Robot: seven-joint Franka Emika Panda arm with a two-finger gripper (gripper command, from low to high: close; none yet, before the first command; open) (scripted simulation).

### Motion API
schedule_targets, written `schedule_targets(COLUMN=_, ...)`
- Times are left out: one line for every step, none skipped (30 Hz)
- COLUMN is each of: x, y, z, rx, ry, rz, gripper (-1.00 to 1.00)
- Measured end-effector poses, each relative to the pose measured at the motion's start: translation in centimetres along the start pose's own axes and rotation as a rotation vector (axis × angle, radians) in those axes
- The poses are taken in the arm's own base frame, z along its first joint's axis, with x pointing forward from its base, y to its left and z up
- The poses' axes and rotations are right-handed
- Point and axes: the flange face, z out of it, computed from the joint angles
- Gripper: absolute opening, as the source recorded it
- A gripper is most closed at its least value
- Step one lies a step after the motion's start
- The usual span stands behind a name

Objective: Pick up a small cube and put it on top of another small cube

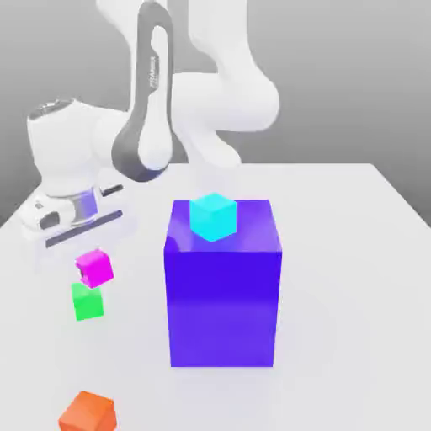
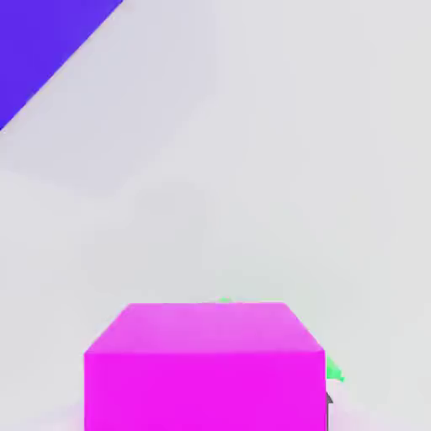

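And there it is at the exterior view's left, a little below mid-height: the pink cube (image 1: 95,268), pinched in the hand (image 1: 93,266), with one corner tipped down towards us! Right under it in the frame sits the green cube (image 1: 87,302), its upper edge partly covered by the pink one. Are the two touching? From here I cannot tell (it's a tight one, folks).

Over to the hand view, where the pink cube looms large and close, one flat face squarely on show, while slivers of green peek out from behind its edges. A stretch of the block (image 2: 42,42) is in that shot too, well apart from the pink cube.

Back to the exterior view, and the block stands upright around the middle of the frame, blue-purple and by far the biggest piece out there. On its top rests the cyan cube (image 1: 213,217), near the centre of the picture. Down in the lower left corner region lies the orange cube (image 1: 87,412), cut off by the bottom edge. The white arm (image 1: 223,101) bends across the upper left and upper middle, and the pale table (image 1: 353,295) spreads out beneath it all.
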Motion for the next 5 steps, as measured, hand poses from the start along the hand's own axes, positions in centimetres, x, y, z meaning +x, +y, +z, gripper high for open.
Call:
schedule_targets(x=0.00, y=-0.01, z=0.24, rx=0.000, ry=-0.001, rz=-0.001, gripper=-1.00)
schedule_targets(x=-0.03, y=0.00, z=0.47, rx=0.000, ry=-0.003, rz=0.000, gripper=-1.00)
schedule_targets(x=-0.06, y=0.03, z=0.68, rx=-0.001, ry=-0.004, rz=0.000, gripper=-1.00)
schedule_targets(x=-0.09, y=0.06, z=0.87, rx=-0.003, ry=-0.005, rz=0.001, gripper=-1.00)
schedule_targets(x=-0.12, y=0.10, z=1.05, rx=-0.005, ry=-0.006, rz=0.001, gripper=-1.00)
